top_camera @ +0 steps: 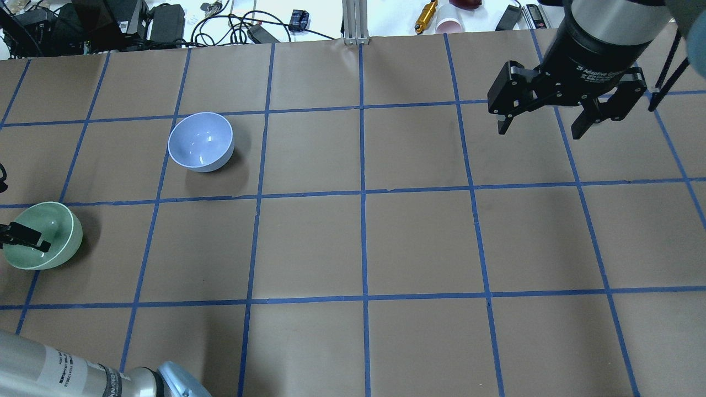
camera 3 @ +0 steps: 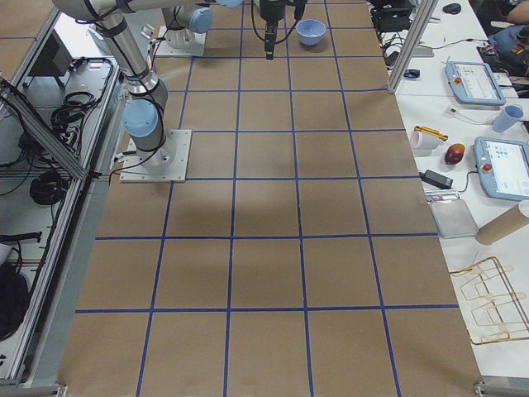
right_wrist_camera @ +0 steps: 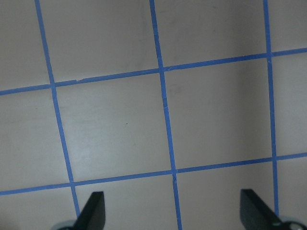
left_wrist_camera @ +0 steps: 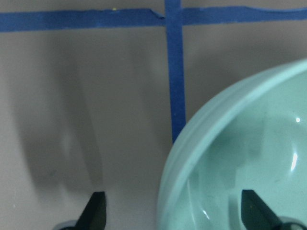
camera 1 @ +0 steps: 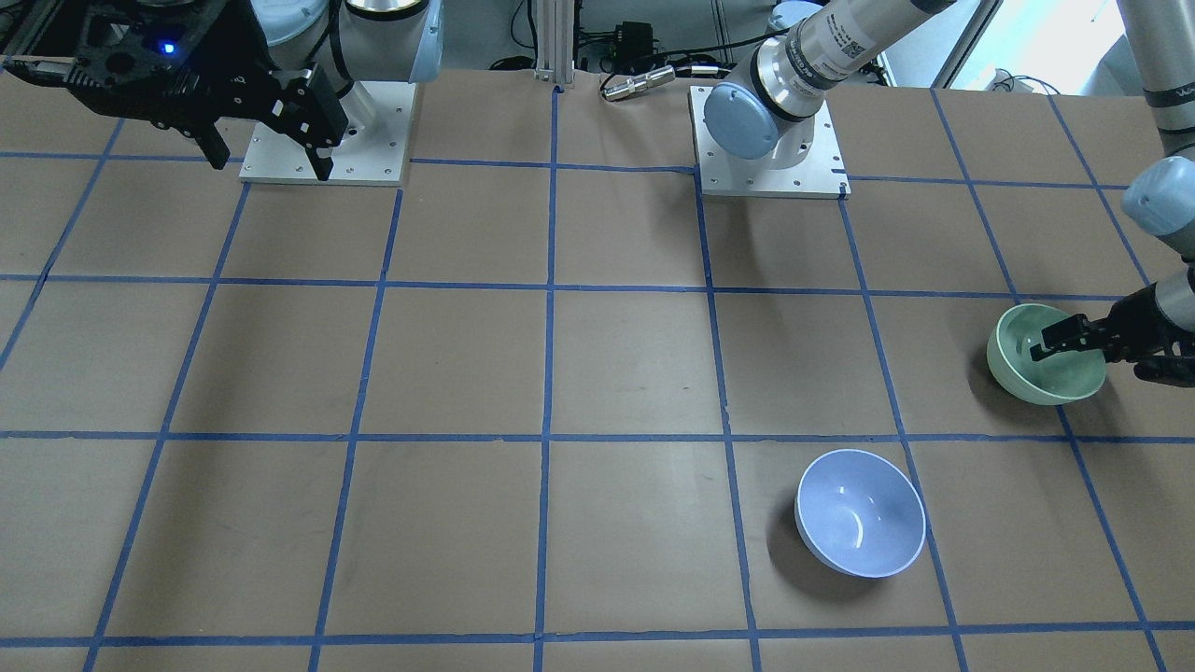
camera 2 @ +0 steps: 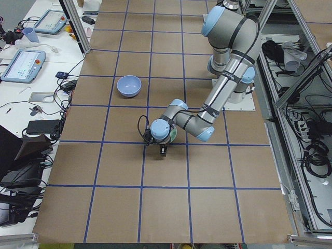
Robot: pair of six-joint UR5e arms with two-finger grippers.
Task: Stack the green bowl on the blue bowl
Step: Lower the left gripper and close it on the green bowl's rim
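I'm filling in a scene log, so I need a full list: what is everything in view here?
green bowl: one, pale mint green, far left of the table
blue bowl: one, periwinkle blue, left half, farther from the robot than the green bowl
table: one, brown with blue tape grid, under everything
cables and gadgets: several, mostly black, beyond the table's far edge
tablets: two, pale blue frames, side bench
left gripper: one, black, open, astride the green bowl's rim
right gripper: one, black, open, above the table's far right, empty
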